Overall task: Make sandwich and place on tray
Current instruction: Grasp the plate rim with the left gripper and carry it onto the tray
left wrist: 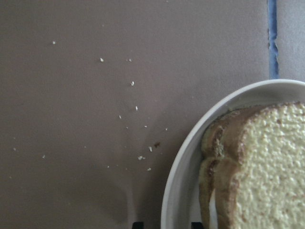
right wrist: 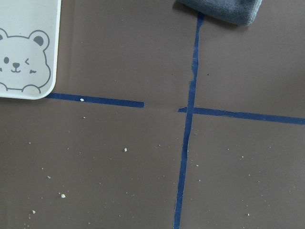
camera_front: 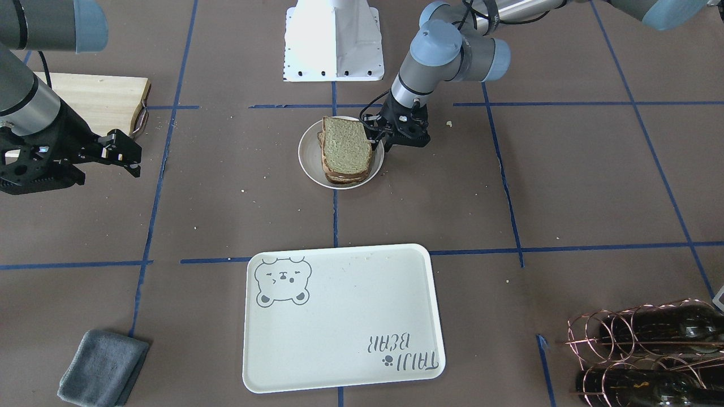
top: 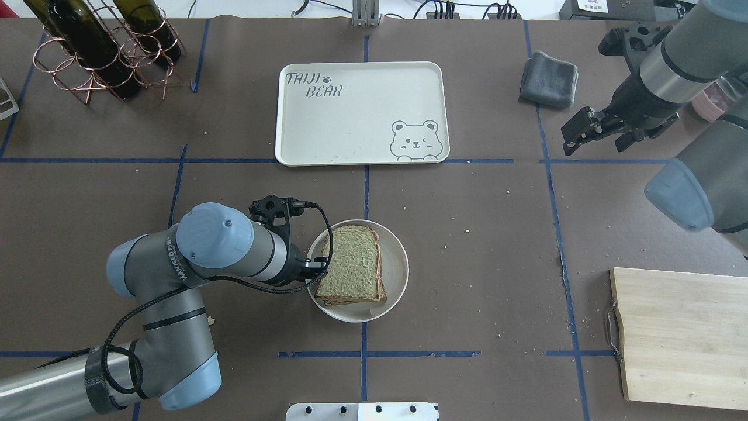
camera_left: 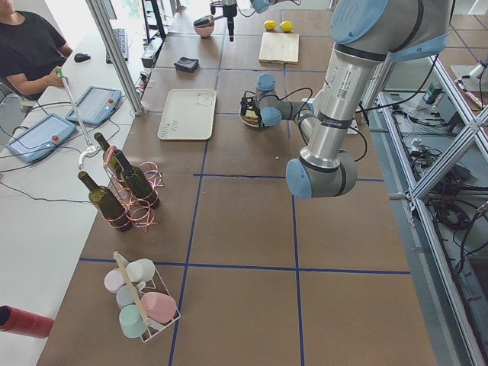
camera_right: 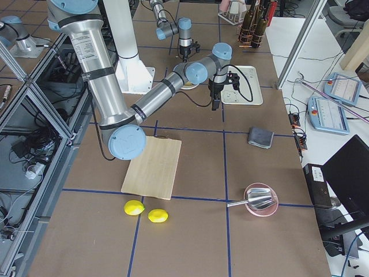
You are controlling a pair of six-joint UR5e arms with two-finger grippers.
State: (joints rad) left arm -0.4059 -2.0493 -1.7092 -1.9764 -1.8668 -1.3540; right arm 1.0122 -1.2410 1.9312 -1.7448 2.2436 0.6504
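Note:
The sandwich (top: 350, 266), two tan slices stacked, lies on the small round off-white plate (top: 394, 275) mid-table. The egg is hidden between the slices. My left gripper (top: 312, 269) stands at the plate's left rim. In the left wrist view its jaws straddle the plate rim (left wrist: 178, 176), one tip outside and one inside next to the bread (left wrist: 267, 167), and are still closing on it. The cream bear tray (top: 350, 117) lies empty beyond the plate. My right gripper (top: 575, 137) hangs open and empty above the table, right of the tray.
A grey cloth (top: 549, 79) lies right of the tray. A wooden cutting board (top: 678, 336) sits at the near right. A copper rack with wine bottles (top: 99, 52) stands at the far left. Crumbs dot the brown mat.

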